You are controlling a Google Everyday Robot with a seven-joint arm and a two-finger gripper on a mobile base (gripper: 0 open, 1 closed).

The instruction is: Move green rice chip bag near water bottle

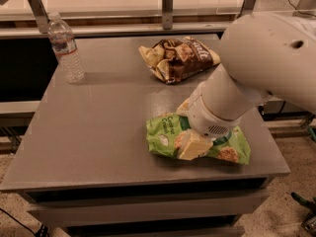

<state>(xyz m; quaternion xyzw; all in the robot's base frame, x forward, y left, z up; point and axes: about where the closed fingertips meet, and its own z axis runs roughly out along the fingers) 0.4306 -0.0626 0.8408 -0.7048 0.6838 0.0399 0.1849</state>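
The green rice chip bag (164, 138) lies flat near the front right of the grey table (98, 127). The water bottle (65, 49) stands upright at the table's far left corner, well apart from the bag. My gripper (193, 145) is down on the middle of the green bag, reaching in from the right. The white arm (256, 58) hides the bag's centre and the upper part of the gripper.
A brown snack bag (177, 57) lies at the back of the table, between the bottle and my arm. Metal posts and a rail (167, 6) run behind the table. The table's front edge is just below the green bag.
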